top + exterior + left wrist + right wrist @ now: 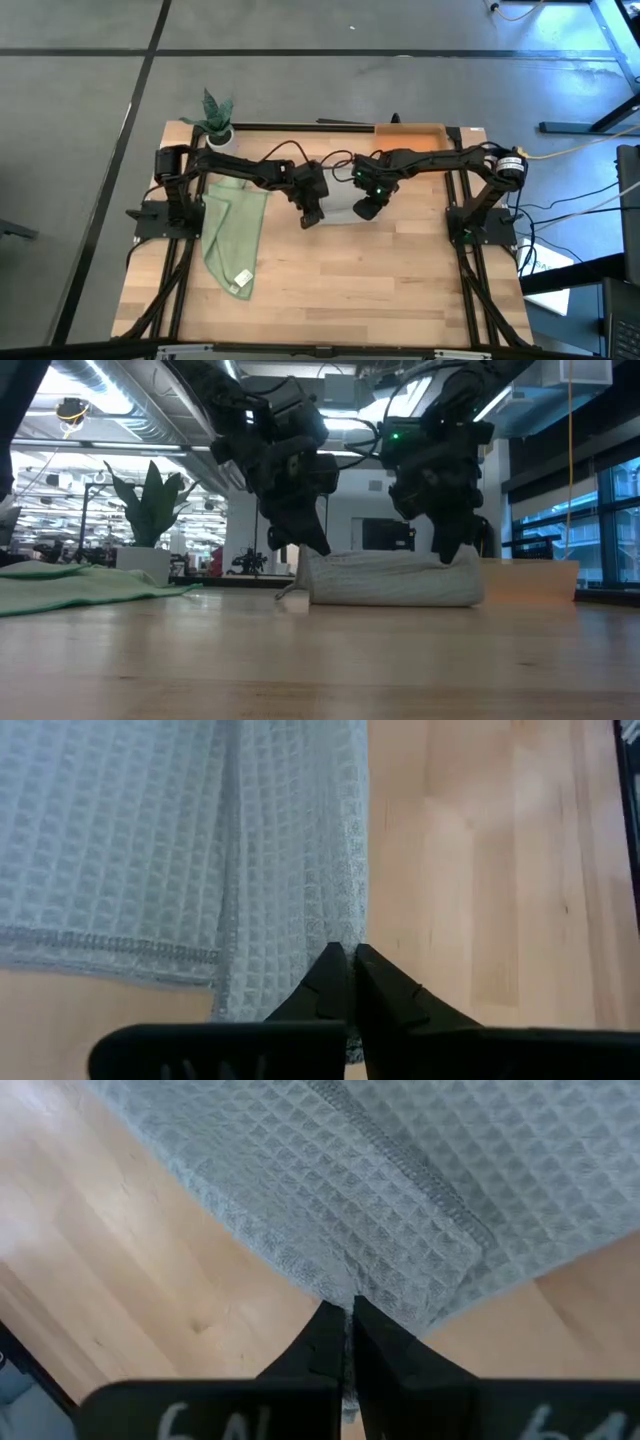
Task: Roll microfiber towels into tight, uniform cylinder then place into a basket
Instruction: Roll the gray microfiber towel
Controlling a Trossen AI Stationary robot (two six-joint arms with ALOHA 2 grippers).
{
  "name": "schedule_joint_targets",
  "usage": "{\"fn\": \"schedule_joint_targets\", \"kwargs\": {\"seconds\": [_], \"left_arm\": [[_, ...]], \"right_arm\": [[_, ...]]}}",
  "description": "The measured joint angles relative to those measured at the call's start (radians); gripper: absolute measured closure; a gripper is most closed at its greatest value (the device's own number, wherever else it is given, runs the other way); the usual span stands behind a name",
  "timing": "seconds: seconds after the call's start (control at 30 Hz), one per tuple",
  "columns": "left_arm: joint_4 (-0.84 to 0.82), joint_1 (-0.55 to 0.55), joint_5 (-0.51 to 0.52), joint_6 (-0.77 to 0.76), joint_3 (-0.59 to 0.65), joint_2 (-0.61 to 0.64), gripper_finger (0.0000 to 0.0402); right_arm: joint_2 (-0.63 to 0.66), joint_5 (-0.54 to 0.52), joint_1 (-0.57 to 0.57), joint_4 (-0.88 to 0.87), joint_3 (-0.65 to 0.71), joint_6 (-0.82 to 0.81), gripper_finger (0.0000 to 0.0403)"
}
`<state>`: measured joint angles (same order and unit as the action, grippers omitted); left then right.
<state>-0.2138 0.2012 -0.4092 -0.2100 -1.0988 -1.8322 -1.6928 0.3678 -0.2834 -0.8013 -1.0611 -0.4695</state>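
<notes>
The light grey towel [340, 206] lies mid-table folded and not yet rolled, its near edge held up by both grippers. My left gripper [312, 213] is shut at the towel's left end. My right gripper [368, 208] is shut at its right end. The light green towel [233, 235] lies spread flat at the table's left, and its white tag [241, 279] is near the front. The orange basket [410, 135] stands at the far edge, right of centre. My left gripper pinches the grey towel's near edge [340, 925] between its two fingertips, at the towel's left corner. The fingers [312, 540] come from above, slanting down. The towel stays on the table. One layer or several, I cannot tell. My right gripper pinches the grey towel's folded edge [350, 1285] between its two fingertips, near the hemmed right end. The fingers [452, 545] come from above, pointing down. The towel rests on the table, and a flat part of it spreads out beyond the fingers.
A small white pot with a green plant [217, 122] stands at the far left corner. Bare wood [380, 280] lies between the grey towel and the table's near edge.
</notes>
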Motion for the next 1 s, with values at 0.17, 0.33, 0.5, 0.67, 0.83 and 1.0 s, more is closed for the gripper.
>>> {"fn": "schedule_joint_targets", "kwargs": {"seconds": [0.17,0.33,0.5,0.67,0.83,1.0], "left_arm": [[0.022,0.002,0.01,-0.045,0.0,-0.035,0.0401],[0.041,0.002,0.095,-0.05,0.001,-0.048,0.0401],[0.05,0.004,0.161,-0.05,0.001,-0.048,0.0401],[0.054,0.004,0.257,-0.053,0.001,-0.048,0.0401],[0.077,0.004,0.308,-0.075,0.001,-0.048,0.0401],[0.095,0.003,0.369,-0.076,0.001,-0.048,0.0401]], "right_arm": [[-0.002,-0.063,0.0,-0.003,0.001,-0.05,0.0391],[-0.003,-0.09,-0.002,-0.004,0.003,-0.051,0.0391],[-0.003,-0.162,-0.002,-0.002,0.003,-0.052,0.0391],[-0.003,-0.223,-0.001,0.003,0.002,-0.05,0.0391],[-0.003,-0.302,-0.001,0.02,0.002,-0.045,0.0391],[-0.003,-0.382,-0.001,0.027,0.003,-0.045,0.0391]]}}
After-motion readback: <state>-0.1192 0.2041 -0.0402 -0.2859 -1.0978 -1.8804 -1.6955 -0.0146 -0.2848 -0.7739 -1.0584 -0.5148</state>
